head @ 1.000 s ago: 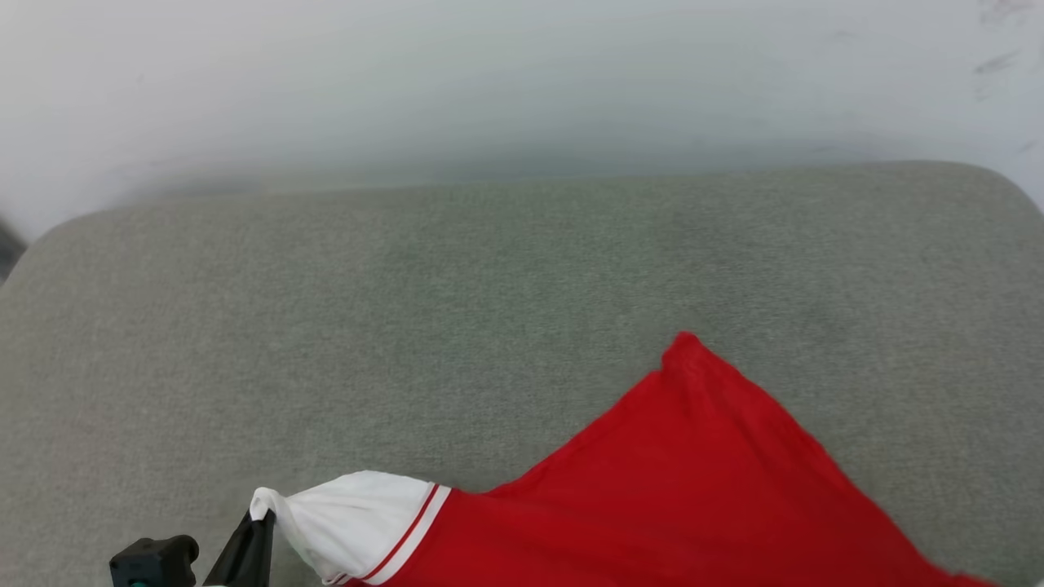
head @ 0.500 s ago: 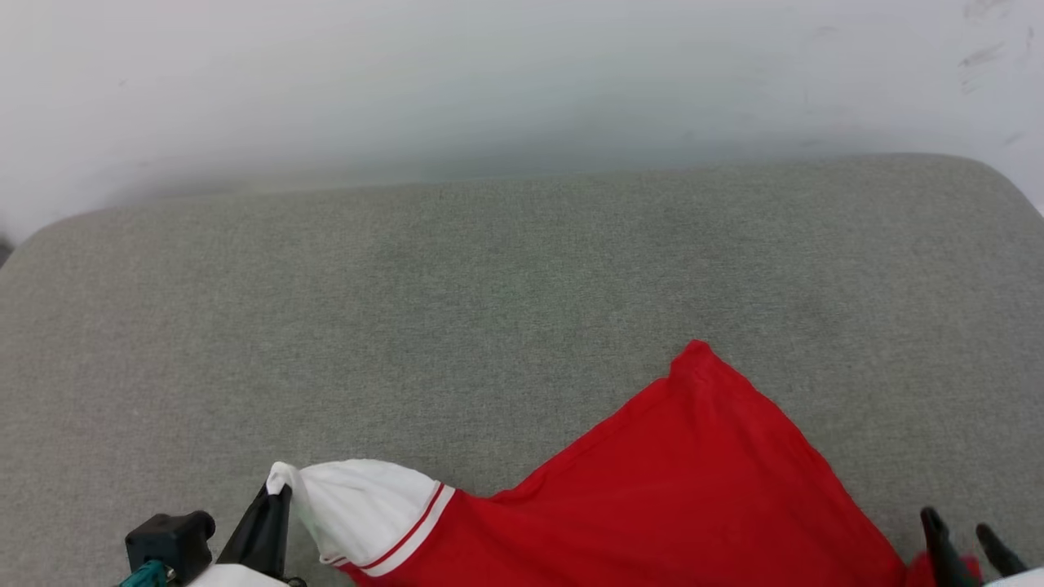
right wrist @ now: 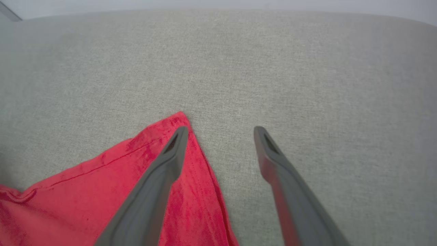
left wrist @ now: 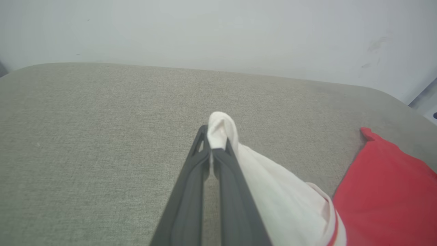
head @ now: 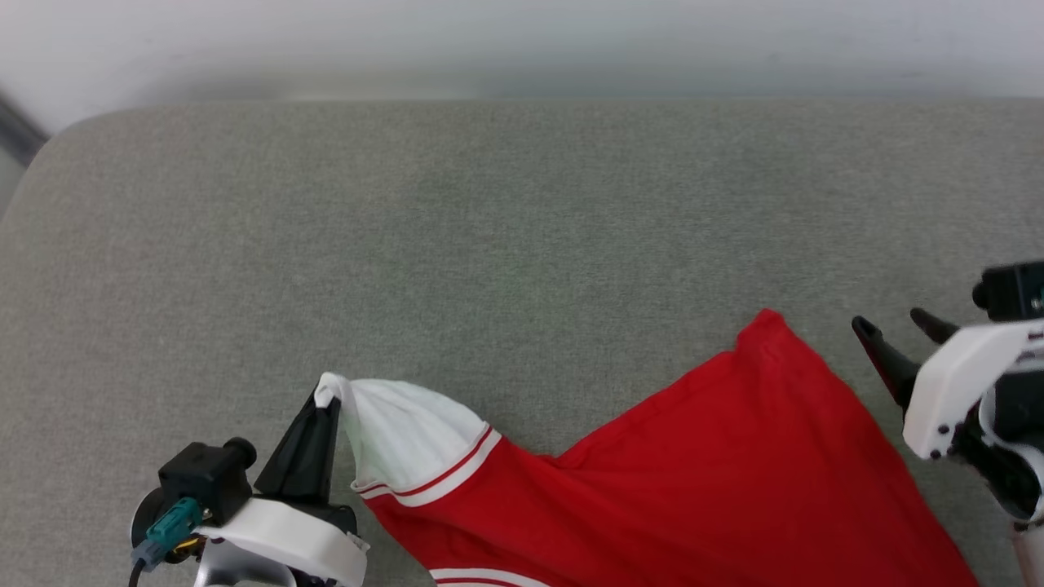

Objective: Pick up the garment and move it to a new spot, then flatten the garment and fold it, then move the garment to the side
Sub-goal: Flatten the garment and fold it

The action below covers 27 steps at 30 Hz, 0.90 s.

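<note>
The left end effector [head: 325, 401] was pinched shut on the tip of the white sleeve [head: 408, 432], and a small fold of white cloth bulged past its fingertips in the left wrist view. From that grip the sleeve ran to its right, through the red-and-white striped trim, into the red body of the garment [head: 718, 473]. The garment lay spread on the grey upholstered surface [head: 522, 228], between the two end effectors.

The right end effector [head: 889, 319] held nothing, with its fingers spread wide apart. In the right wrist view one finger [right wrist: 164, 160] lay over the garment's pointed red corner [right wrist: 179, 119] and the other over bare surface. It was not touching the cloth. Beyond both stood a pale wall [head: 522, 41].
</note>
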Tool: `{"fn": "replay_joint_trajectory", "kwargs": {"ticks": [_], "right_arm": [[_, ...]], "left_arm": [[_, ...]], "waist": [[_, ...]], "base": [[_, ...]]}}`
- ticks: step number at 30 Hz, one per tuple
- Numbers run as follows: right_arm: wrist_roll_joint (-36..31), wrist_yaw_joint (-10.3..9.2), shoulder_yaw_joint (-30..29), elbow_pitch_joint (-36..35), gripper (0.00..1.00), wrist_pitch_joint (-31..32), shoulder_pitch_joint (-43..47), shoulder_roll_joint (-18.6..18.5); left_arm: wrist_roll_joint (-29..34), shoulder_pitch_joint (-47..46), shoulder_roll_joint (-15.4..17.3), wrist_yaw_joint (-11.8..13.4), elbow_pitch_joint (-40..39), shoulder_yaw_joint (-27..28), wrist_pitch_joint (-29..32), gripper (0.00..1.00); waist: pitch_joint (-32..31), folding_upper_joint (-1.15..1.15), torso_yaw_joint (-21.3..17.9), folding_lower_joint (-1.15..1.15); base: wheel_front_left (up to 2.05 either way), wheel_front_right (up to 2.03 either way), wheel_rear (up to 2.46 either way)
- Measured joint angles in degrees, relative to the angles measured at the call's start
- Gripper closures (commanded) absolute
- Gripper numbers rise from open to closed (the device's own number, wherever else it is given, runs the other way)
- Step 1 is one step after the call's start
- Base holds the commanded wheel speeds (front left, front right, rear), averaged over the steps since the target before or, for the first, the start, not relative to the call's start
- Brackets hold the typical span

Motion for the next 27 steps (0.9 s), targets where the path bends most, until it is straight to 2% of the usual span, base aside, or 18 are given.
{"fn": "replay_joint_trajectory", "kwargs": {"ticks": [3,7,10,18,19,20,21,27], "right_arm": [[1.6,0.01,5.2,0.0,0.00,9.9,-5.8,-3.8],[3.1,0.00,10.5,1.0,0.00,20.4,-11.2,-6.7],[4.1,0.00,13.0,2.7,0.00,24.8,-13.3,-8.1],[7.0,0.01,16.1,6.8,0.00,30.2,-16.2,-9.5],[7.5,0.01,16.2,7.2,0.20,30.7,-16.3,-9.6],[7.7,0.00,16.4,7.5,0.67,31.2,-16.7,-9.6],[7.7,0.00,16.4,7.5,1.00,31.2,-16.7,-9.6],[9.4,0.00,18.0,9.3,1.00,31.3,-17.2,-9.1]], "left_arm": [[0.4,-1.9,-0.7,-0.4,-0.4,-1.0,-0.7,1.00],[0.9,-4.2,-1.5,-1.3,-0.8,-2.3,-1.7,1.00],[1.0,-6.0,-2.2,-1.8,-0.8,-3.1,-2.3,1.00],[0.9,-7.9,-2.9,-2.9,1.0,-3.6,-3.8,1.00],[0.9,-7.9,-2.9,-2.9,1.3,-3.6,-3.9,1.00],[0.8,-7.9,-2.9,-2.9,1.5,-3.6,-4.0,1.00],[0.8,-7.9,-2.9,-2.9,1.5,-3.6,-4.0,1.00],[0.5,-8.2,-2.5,-2.9,2.7,-3.4,-4.2,1.00]], "waist": [[2.2,0.00,1.7,0.00],[4.9,0.00,3.9,0.00],[6.9,0.00,5.5,0.00],[11.0,0.00,8.0,0.00],[11.1,0.00,8.2,0.00],[11.2,0.00,8.2,0.00],[11.2,0.00,8.2,0.00],[10.1,0.00,7.8,0.00]], "base": [[0.00,0.00,0.00],[0.00,0.00,0.00],[0.00,0.00,0.00],[0.00,0.00,0.00],[0.00,0.00,0.00],[0.00,0.00,0.00],[0.00,0.00,0.00],[0.00,0.00,0.00]]}}
